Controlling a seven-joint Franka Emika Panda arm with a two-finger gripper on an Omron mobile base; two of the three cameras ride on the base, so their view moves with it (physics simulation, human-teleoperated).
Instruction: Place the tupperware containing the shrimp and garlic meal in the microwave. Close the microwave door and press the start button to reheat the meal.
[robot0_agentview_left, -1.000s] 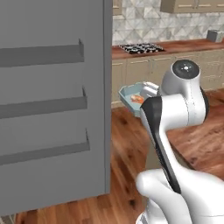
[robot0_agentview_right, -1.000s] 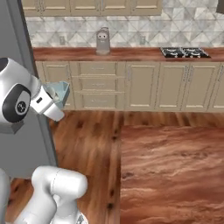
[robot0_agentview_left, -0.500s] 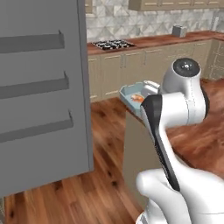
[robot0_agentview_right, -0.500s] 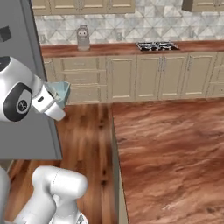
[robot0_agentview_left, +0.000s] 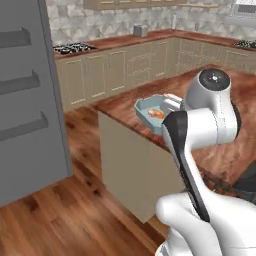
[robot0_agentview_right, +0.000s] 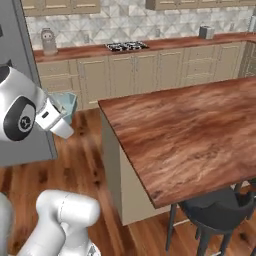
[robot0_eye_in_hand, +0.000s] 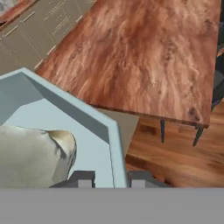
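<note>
Kitchen floorboards and a wooden island top (robot0_agentview_right: 185, 130) pass beneath the arm. Nearest, the gripper (robot0_eye_in_hand: 111, 178) pinches the rim of the tupperware (robot0_agentview_left: 152, 113), its fingers either side of the wall, so the meal (robot0_agentview_left: 156, 114) rides level ahead of the hand. Farther off stand cabinets (robot0_agentview_right: 150, 70); where the microwave lies from here cannot be told.

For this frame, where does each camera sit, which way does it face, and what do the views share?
Left base view: behind the arm, on its left, facing the island counter; the white arm rises lower right, carrying the tupperware.
Right base view: behind on the right, facing the island and wall cabinets; arm lower left.
Hand view: on the hand, looking along the gripper, whose tips straddle the tupperware's wall, down onto the island.
Shared: all three show the tupperware and the island.
</note>
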